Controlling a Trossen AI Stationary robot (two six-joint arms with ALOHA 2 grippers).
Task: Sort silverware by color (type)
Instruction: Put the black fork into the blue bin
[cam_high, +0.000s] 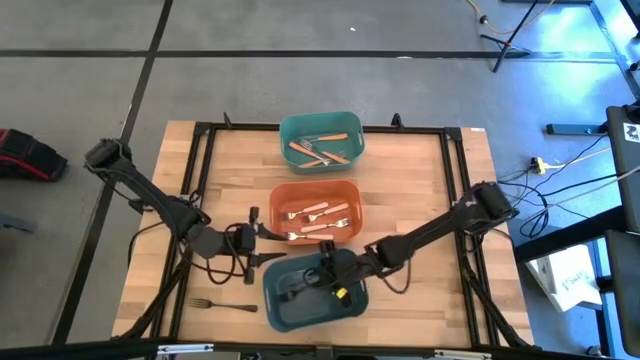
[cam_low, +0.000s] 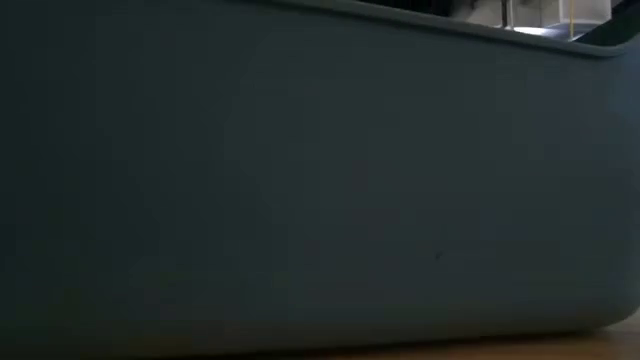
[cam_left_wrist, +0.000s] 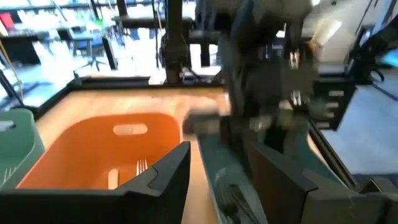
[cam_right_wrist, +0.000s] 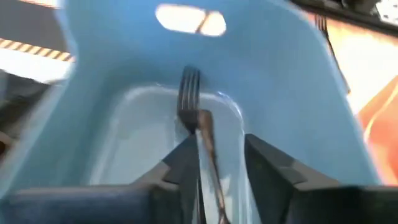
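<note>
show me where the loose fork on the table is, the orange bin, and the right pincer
Loose fork (cam_high: 220, 305), high view, middle of its handle on the wood.
Orange bin (cam_high: 282, 190), high view, its rim at a far corner.
Right pincer (cam_right_wrist: 217, 163), right wrist view, gap between its fingertips, inside the blue-grey bin (cam_right_wrist: 124, 74).

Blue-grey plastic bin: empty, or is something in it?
Not empty. In the right wrist view a dark grey metal fork lies inside the blue-grey plastic bin, between the open fingers of the right pincer.

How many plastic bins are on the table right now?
3, in a line down the table's middle: the teal bin at the far end, the orange bin in the centre, the blue-grey bin nearest, under the right claw.
</note>
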